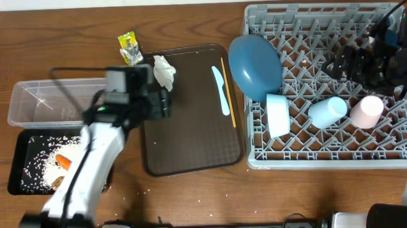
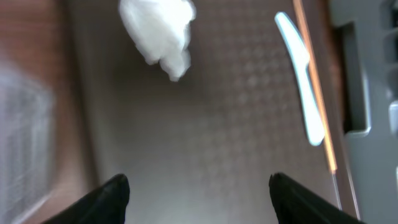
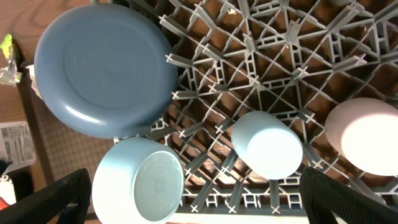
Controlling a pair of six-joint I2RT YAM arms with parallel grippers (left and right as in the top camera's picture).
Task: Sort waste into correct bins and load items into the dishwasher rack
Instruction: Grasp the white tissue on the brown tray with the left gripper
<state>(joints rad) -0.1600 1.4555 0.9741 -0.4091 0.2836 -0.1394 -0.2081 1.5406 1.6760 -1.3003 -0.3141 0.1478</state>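
A crumpled white tissue (image 1: 164, 71) (image 2: 158, 31) lies at the back left of the brown serving tray (image 1: 191, 145). My left gripper (image 1: 163, 102) (image 2: 199, 183) hovers open and empty just in front of it. A light-blue knife (image 1: 220, 89) (image 2: 301, 74) and a chopstick (image 1: 228, 92) (image 2: 317, 93) lie along the tray's right side. The grey rack (image 1: 329, 156) holds the dark-blue plate (image 1: 254, 65) (image 3: 106, 78), pale-blue bowl (image 1: 278, 114) (image 3: 140, 180), light-blue cup (image 1: 327, 110) (image 3: 267, 143) and pink cup (image 1: 366, 111) (image 3: 367, 137). My right gripper (image 1: 335, 67) (image 3: 194, 186) hangs open above them, holding nothing.
A yellow-green wrapper (image 1: 129, 48) lies on the table behind the serving tray. The clear tub (image 1: 44, 100) stands at the left. In front of it, the black tray (image 1: 20, 170) holds rice grains (image 1: 43, 152) and a carrot (image 1: 63, 161).
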